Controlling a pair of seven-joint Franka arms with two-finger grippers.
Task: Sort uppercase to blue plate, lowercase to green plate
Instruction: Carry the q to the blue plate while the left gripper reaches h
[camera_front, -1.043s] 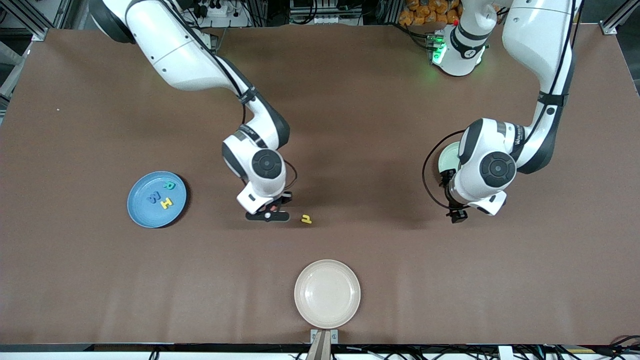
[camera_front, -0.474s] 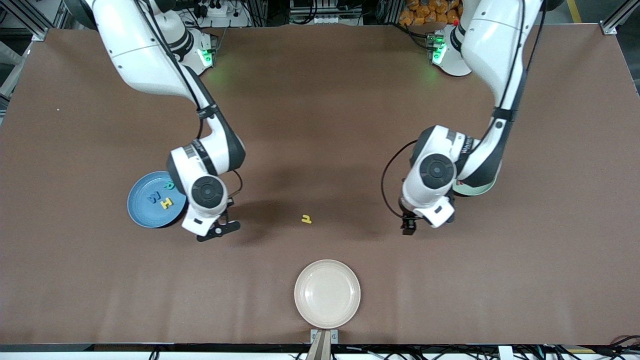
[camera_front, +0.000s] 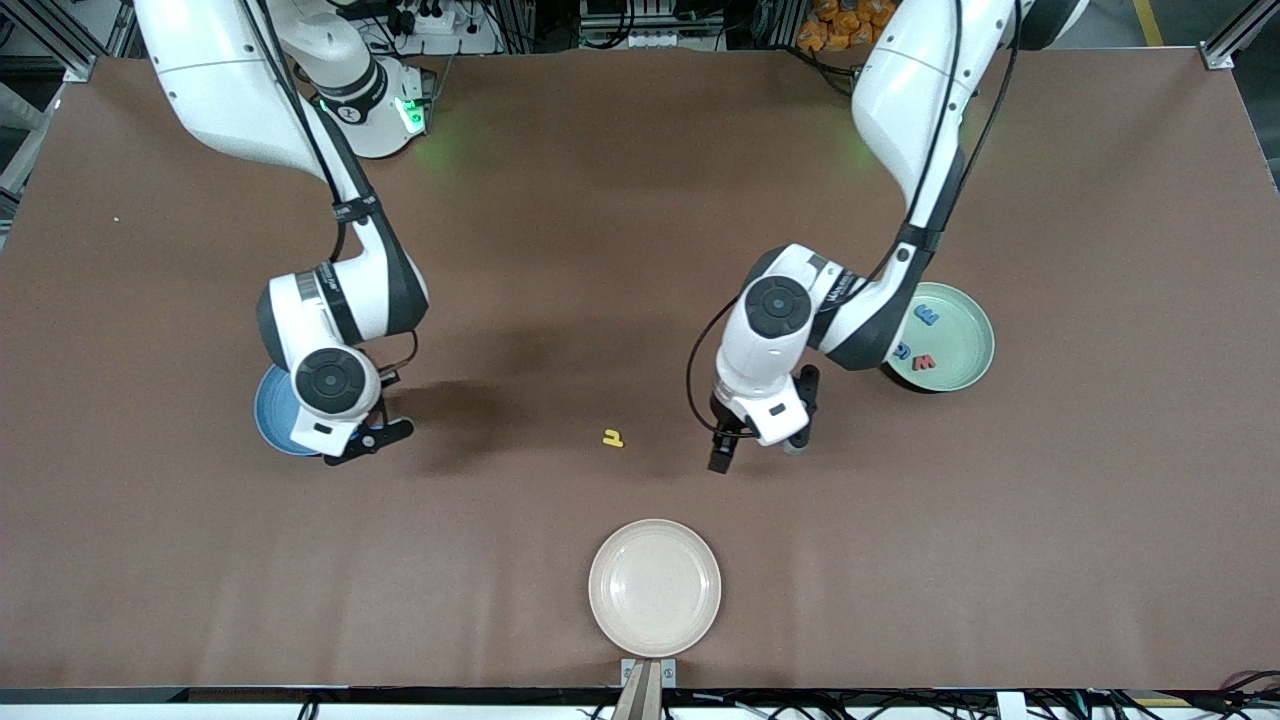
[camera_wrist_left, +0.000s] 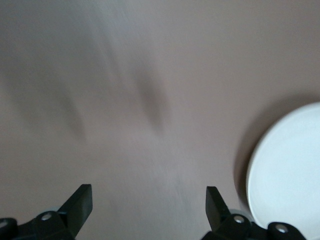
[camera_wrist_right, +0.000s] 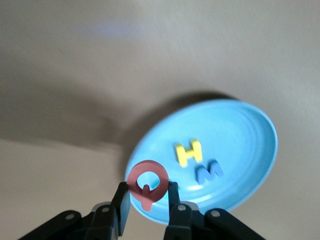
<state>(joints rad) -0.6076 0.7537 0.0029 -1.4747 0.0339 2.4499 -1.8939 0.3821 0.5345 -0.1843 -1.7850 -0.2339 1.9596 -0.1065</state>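
I've got the right gripper (camera_wrist_right: 146, 200) pinching the red Q (camera_wrist_right: 147, 183) over the blue plate (camera_wrist_right: 240, 150) edge, ready to drop beside yellow H (camera_wrist_right: 189, 152). Left gripper (camera_front: 722, 452) jaws wide, empty, at the yellow h (camera_front: 613, 438)'s 3 o'clock, bound for that letter.

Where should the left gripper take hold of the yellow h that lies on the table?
The yellow h lies flat and alone on the bare table, so probably from straight above, open left gripper fingers pinching across its thin stem.
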